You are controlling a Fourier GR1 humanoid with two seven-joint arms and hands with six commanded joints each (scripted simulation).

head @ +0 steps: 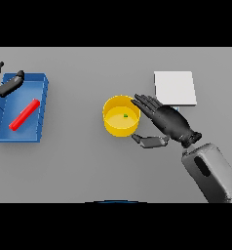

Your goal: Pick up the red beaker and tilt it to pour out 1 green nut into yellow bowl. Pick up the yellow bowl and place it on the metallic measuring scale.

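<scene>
From the head view, we see a plain grey surface point(88, 166) carrying a few things. Near the middle stands the round yellow bowl point(121, 116), upright, with one small green nut point(125, 115) lying on its floor.

Our right hand point(169, 122) comes in from the lower right on a white and grey arm point(210, 173). Its fingers point(145, 103) stretch out straight along the bowl's right rim, touching or just beside it, while the thumb point(149, 141) reaches under the bowl's lower right side. The fingers are spread and not yet curled round the bowl, so we read the hand as open beside it.

Behind the right hand, toward the upper right, lies the flat, pale metallic square measuring scale point(175, 88). The hand sits between the bowl and the scale, partly covering the scale's lower edge.

Well apart on the left rests a shallow blue rectangular tray point(44, 93). Inside it lies the red beaker point(24, 114), on its side and set diagonally, looking like a slim red cylinder.

Our left hand point(6, 84) shows at the tray's upper left corner, over its rim, with its fingers relaxed and holding nothing.
</scene>
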